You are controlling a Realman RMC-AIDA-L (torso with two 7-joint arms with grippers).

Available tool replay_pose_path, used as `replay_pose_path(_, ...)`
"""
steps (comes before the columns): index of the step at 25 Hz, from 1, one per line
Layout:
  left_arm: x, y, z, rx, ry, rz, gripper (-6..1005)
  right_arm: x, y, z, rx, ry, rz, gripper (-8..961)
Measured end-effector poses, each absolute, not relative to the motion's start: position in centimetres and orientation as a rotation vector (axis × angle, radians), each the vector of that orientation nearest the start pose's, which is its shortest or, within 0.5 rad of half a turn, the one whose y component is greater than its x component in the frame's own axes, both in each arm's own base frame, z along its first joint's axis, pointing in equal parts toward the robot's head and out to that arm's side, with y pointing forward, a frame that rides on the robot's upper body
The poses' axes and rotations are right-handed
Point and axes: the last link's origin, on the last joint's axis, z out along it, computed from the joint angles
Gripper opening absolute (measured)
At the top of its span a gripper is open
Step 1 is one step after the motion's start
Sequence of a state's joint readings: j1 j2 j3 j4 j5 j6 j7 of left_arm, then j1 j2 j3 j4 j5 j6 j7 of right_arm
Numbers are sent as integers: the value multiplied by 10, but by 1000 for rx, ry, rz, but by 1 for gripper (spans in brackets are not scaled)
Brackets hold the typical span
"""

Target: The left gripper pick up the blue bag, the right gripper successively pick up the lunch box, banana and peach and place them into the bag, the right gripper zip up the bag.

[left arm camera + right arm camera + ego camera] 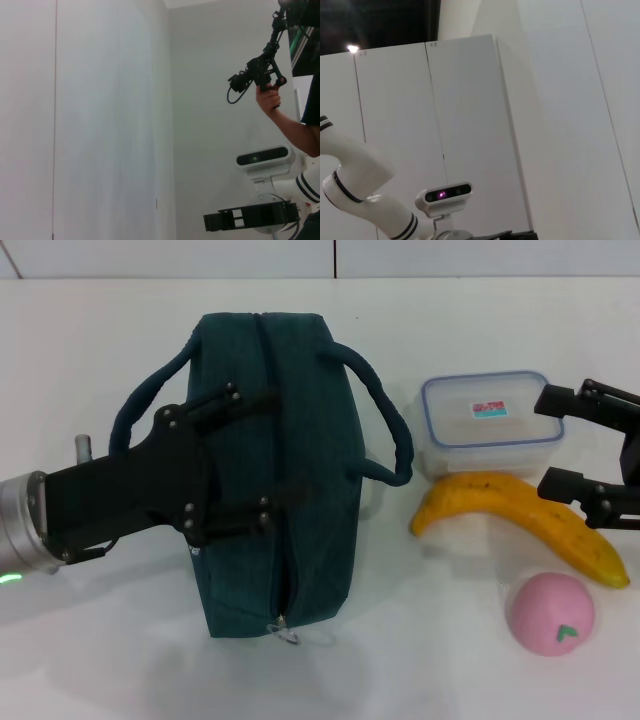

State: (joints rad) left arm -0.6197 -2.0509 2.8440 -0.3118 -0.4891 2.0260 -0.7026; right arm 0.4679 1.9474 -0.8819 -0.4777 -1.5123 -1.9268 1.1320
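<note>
On the left side of the bench (90,360), the left tool (235,462) lies over the blue bag (275,470). Its two fingers are spread across the top of the bag, both reaching over the zipper line from the left. I think they only hover above the fabric, and do not pinch anything yet. The bag lies flat, its long axis going away from the robot, and it looks closed.

To the right of the bag comes the lunch box (490,423), then the banana (525,515) just before it, and the peach (550,613) nearest to the robot. The right tool (590,455) is at the far right, fingers spread and holding nothing. The lunch box is just beside it, toward the bag, so the right arm is much nearer to it.
</note>
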Motion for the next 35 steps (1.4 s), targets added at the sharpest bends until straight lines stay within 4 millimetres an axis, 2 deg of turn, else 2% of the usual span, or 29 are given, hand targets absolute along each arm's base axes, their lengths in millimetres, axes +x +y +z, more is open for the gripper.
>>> replay_pose_path(16,-249,275,6,-2553,-107,-1320,866,243,291,44,-2694,235,1297,854)
replay_pose_path(21,-245,291,22,-2515,-232,-1371,860,243,291,43,-2692,238,1297,854)
replay_pose_path(26,-243,320,59,-2496,-522,-1345,855,243,291,43,-2692,237,1297,855)
replay_pose_path(29,-241,329,74,-2509,-667,-1282,851,242,292,44,-2690,232,1299,855)
replay_pose_path(33,-244,330,78,-2559,-795,-1187,847,240,295,46,-2689,218,1299,855)
replay_pose_path(35,-247,328,77,-2576,-832,-1156,810,238,297,46,-2692,206,1300,855)
